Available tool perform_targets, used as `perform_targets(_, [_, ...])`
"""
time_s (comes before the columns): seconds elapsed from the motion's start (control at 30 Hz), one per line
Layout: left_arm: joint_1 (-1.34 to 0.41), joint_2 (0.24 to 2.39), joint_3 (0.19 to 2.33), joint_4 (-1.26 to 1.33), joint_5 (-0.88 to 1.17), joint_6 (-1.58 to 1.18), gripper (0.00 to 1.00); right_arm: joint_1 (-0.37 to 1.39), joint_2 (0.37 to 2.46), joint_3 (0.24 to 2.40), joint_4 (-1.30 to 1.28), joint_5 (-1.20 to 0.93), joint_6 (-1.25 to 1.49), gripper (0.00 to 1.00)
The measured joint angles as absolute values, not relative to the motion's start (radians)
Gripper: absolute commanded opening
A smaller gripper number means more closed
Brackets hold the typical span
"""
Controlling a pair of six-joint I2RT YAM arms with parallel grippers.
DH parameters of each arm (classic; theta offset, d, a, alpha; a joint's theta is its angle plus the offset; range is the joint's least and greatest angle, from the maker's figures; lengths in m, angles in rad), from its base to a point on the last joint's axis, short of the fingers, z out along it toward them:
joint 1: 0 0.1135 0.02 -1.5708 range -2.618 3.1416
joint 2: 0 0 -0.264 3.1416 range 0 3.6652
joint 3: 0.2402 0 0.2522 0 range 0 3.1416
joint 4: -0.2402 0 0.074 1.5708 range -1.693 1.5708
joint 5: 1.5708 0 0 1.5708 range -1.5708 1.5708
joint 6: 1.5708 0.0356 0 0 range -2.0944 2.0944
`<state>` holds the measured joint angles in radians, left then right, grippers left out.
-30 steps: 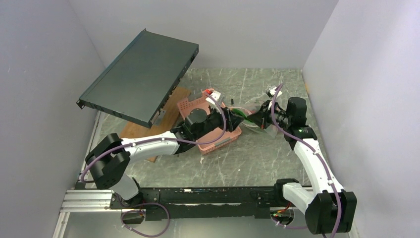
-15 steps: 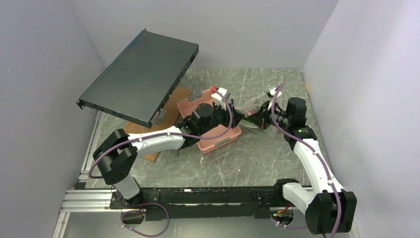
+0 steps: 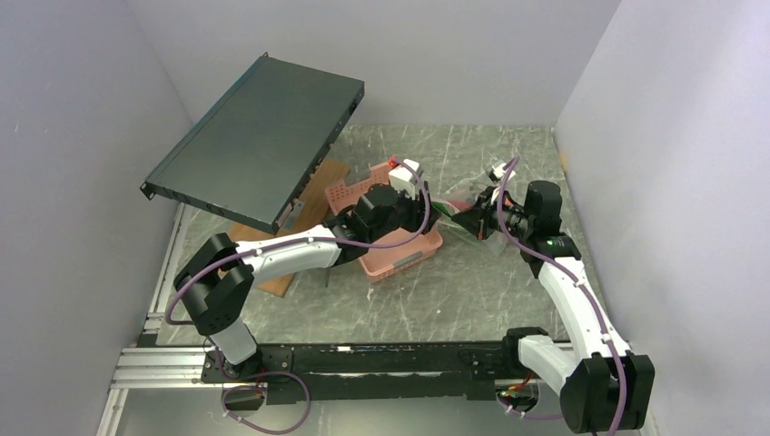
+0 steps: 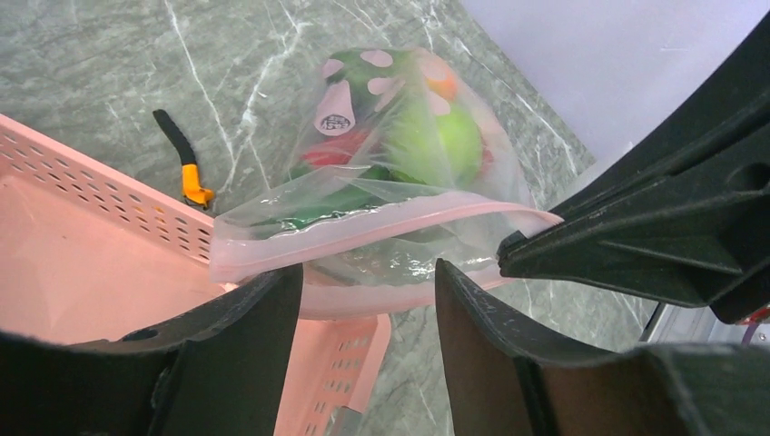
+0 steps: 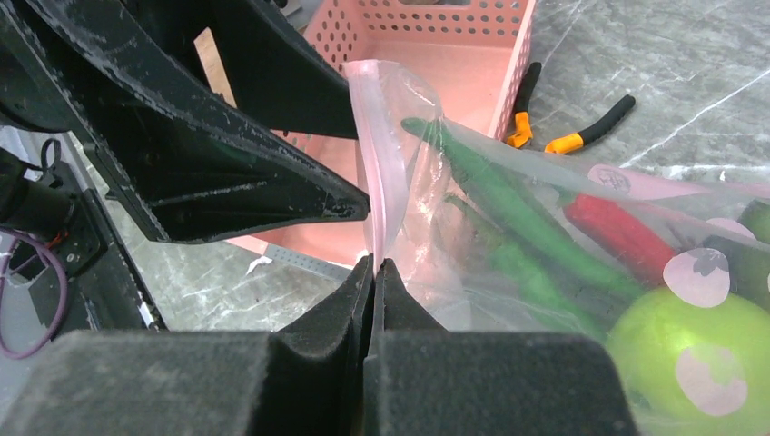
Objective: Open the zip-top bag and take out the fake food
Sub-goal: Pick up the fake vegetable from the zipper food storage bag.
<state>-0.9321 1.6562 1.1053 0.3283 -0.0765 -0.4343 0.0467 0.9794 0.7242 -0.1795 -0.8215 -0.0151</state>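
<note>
The zip-top bag (image 4: 399,182) hangs clear and floppy between my two grippers, beside the pink basket. Its pink zip strip (image 4: 363,232) runs across just beyond my left fingertips. The fake food shows inside: a lime-green apple (image 5: 690,363), long green pods (image 5: 508,200) and a red piece (image 5: 617,232). My right gripper (image 5: 374,263) is shut on the end of the pink zip strip (image 5: 377,173) and holds the bag (image 3: 454,211) up. My left gripper (image 4: 368,277) is open, its jaws level with the strip, nothing between them. In the top view it (image 3: 427,213) faces the right gripper (image 3: 477,218).
The rigid pink perforated basket (image 3: 399,254) sits under my left wrist. Pliers with orange and black handles (image 4: 186,163) lie on the marble table behind the basket. A dark flat rack unit (image 3: 254,136) stands tilted over the left side, above a wooden board (image 3: 272,236).
My left gripper has moved right over the basket, up close to the bag's zip strip. The right gripper keeps its hold on the bag and has barely moved.
</note>
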Motion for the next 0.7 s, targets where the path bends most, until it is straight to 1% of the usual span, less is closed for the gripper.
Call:
perform_targets(0.23, [-0.911, 1.668, 1.144, 0.299, -0.09, -0.475, 0.62, 0.048, 0.979, 0.724, -0.178, -0.831, -0.016, 0.0])
perform_targets(0.57, [-0.904, 1.72, 1.161, 0.3, -0.096, -0.546, 0.56, 0.049, 0.979, 0.724, -0.179, -0.846, -0.016, 0.0])
perform_targets(0.7, [-0.902, 1.724, 1.166, 0.293, -0.096, -0.547, 0.52, 0.049, 0.979, 0.724, -0.179, -0.846, -0.016, 0.0])
